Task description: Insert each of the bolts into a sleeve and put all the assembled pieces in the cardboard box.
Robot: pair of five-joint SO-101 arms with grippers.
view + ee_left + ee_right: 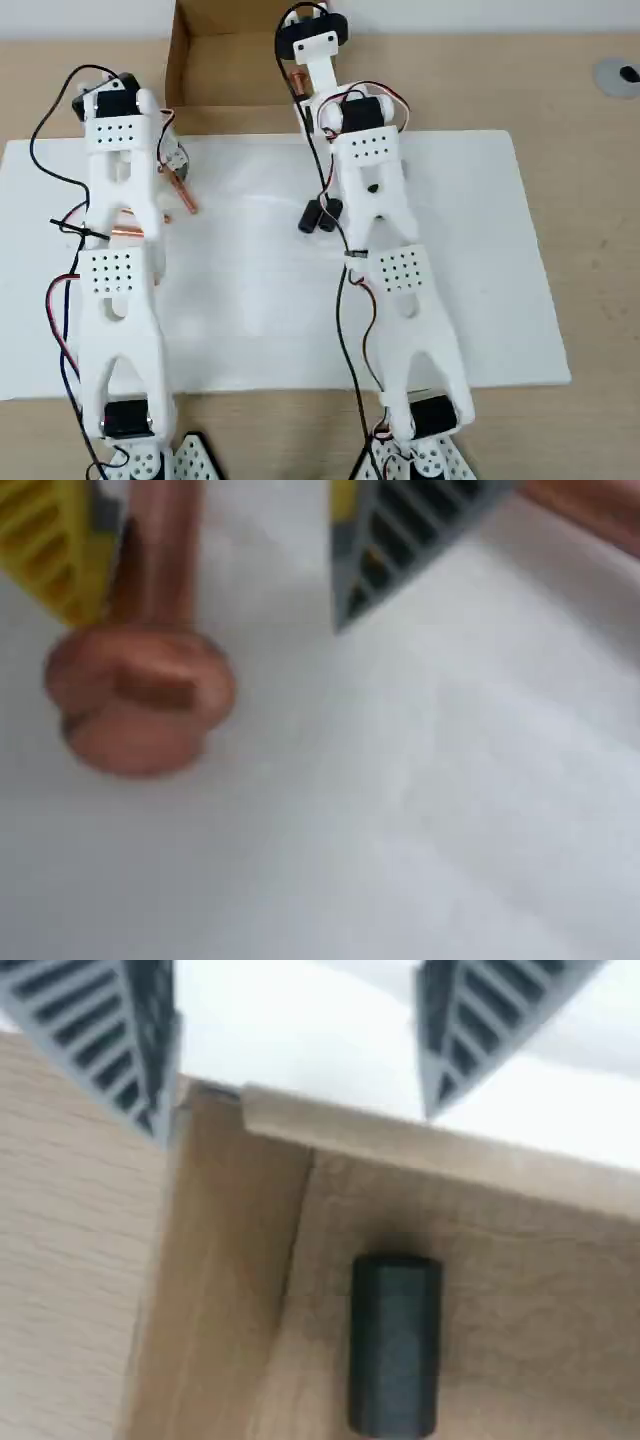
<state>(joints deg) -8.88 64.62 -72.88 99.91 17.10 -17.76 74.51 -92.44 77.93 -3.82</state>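
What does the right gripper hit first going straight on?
The right gripper would probably meet the cardboard box wall near its corner; the black sleeve lies inside, off that line. Depth unclear.

Bolt: the copper-coloured round-headed metal bolt (140, 700) is showing a reddish-orange sheen all over.
Left gripper: the left gripper (220, 610) is showing one yellow ribbed finger (40, 540) and one grey finger striped with dark ribs and edged in yellow.
Right gripper: the right gripper (295, 1120) is showing two grey fingers (120, 1020), both crossed by dark stripes.
Sleeve: the black cylindrical sleeve (395, 1345) is looking plain matt black.
Box: the brown cardboard box (180, 70), at twelve o'clock on the table, is showing an unpatterned tan-brown.
Sheet: the white rectangular sheet (250, 300) is showing plain white.
Table: the light wood-grain table (580, 250) is showing pale beige with fine streaks.
Arms: the white plastic arms (120, 300) are carrying red and black wires (60, 300).
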